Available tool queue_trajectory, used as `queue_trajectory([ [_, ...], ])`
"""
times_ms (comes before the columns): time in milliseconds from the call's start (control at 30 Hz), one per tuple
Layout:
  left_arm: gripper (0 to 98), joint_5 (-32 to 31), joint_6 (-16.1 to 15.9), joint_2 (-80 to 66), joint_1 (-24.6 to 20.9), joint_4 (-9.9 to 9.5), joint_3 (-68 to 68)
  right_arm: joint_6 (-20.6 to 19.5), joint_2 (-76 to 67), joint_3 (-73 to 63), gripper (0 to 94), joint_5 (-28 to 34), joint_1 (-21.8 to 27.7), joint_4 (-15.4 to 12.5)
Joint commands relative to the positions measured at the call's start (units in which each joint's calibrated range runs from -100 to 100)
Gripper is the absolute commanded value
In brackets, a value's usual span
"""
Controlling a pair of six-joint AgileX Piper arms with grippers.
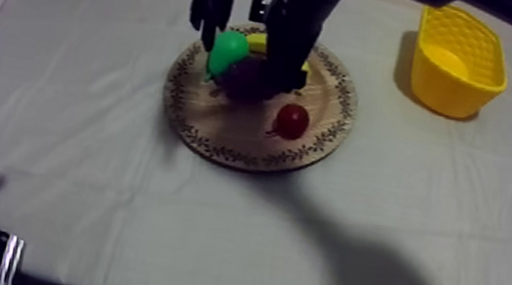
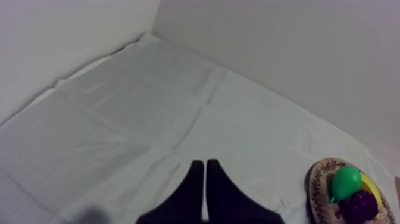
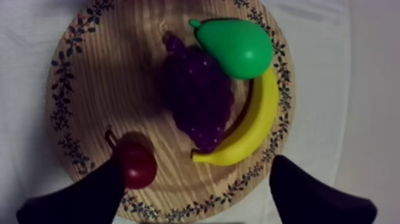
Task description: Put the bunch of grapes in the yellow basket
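Resting low at the left side of the table, my left gripper (image 2: pixel 205 162) has its fingers pressed together in a narrow wedge with nothing between them. Its wrist view looks over a wide stretch of bare cloth (image 1: pixel 68 174) to the walls along the table's far edges. It also takes in the wooden board (image 2: pixel 318 179) with the pear (image 2: pixel 346 182), the banana (image 2: pixel 372 187) and the bunch of grapes (image 2: pixel 359 205) on it.

From above, the board lies mid-table, a little toward the far side, with open cloth all round its patterned rim. My right arm comes in from the upper right and hangs over the board, covering most of the banana and part of the grapes.

The right wrist view looks straight down on what the arm covers. The bunch lies at the board's middle, the pear is against one end, and the banana curves round the same side out to the rim. A small red fruit (image 3: pixel 137 165) sits apart from the bunch, near the rim. My right gripper (image 3: pixel 197 170) is spread wide and holds nothing, with one finger by the red fruit and the other beyond the banana's tip.

Farther right, the yellow basket (image 1: pixel 445 91) stands upright near the table's far right edge, well apart from the board, with bare cloth between them.
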Motion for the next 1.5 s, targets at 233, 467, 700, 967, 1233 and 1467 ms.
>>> queue_trajectory([
  [233, 0.1, 0.04, 0.00, -0.03, 0.01, 0.01, 0.01, -0.23, 9.23, -2.49, 83.4, -2.29, 0.10, 0.39],
  [467, 0.1, 0.04, 0.00, -0.03, 0.01, 0.01, 0.01, 0.01, 14.74, -7.48, 82.9, -2.73, 0.76, -0.02],
  [700, 0.1, 0.04, 0.00, -0.03, 0.01, 0.01, 0.01, -0.03, 18.53, -11.78, 82.2, -2.92, 1.33, 0.14],
  [967, 0.1, 0.04, 0.00, -0.03, 0.01, 0.01, 0.01, 0.14, 21.53, -14.04, 81.3, -3.39, 1.25, 0.15],
  [1233, 0.1, 0.04, 0.00, -0.03, 0.01, 0.01, 0.01, -0.21, 24.13, -17.13, 78.9, -3.29, 1.07, 0.00],
  [1467, 0.1, 0.04, 0.00, -0.03, 0.01, 0.01, 0.01, -0.74, 24.84, -17.79, 67.1, -3.61, 1.14, 0.24],
])
